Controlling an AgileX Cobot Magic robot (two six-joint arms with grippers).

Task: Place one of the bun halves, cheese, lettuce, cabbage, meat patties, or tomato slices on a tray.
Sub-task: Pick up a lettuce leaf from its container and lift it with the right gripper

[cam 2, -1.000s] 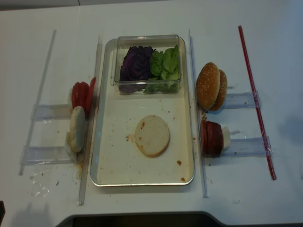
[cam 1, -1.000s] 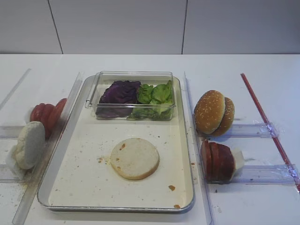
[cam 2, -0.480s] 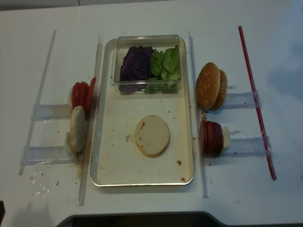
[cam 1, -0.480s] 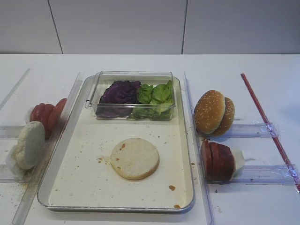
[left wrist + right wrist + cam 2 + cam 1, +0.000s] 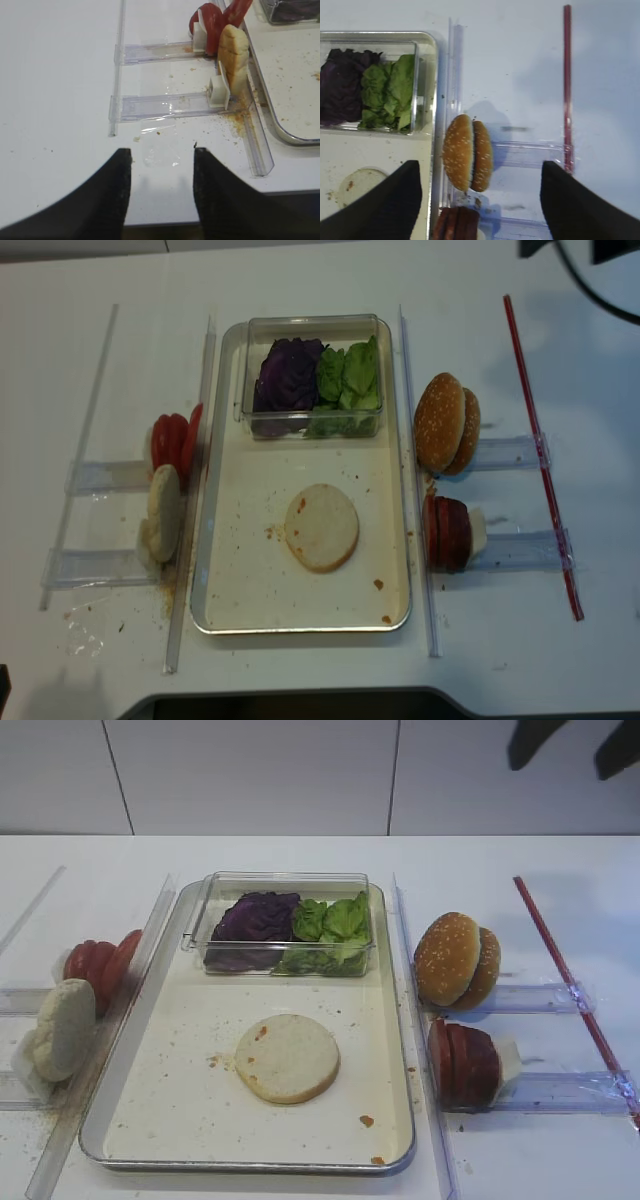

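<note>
A pale bun half (image 5: 288, 1057) lies flat on the metal tray (image 5: 150, 1120). At the tray's back, a clear box holds purple cabbage (image 5: 255, 918) and lettuce (image 5: 332, 925). Right of the tray stand sesame bun halves (image 5: 458, 960) (image 5: 468, 159) and meat patties (image 5: 465, 1065) on edge in clear racks. Tomato slices (image 5: 100, 960) and another bun half (image 5: 65, 1028) (image 5: 234, 52) stand on the left. No cheese shows. My right gripper (image 5: 572, 745) (image 5: 480, 170) hangs open and empty high above the sesame buns. My left gripper (image 5: 159, 155) is open and empty over the table's front left.
A red rod (image 5: 570, 985) lies along the right side. Clear plastic rails (image 5: 420, 1020) run along both sides of the tray. Crumbs dot the tray and the table by the left rack (image 5: 165, 102).
The right gripper has come into the top right of both exterior views, and its shadow has shifted on the table. The food has not moved.
</note>
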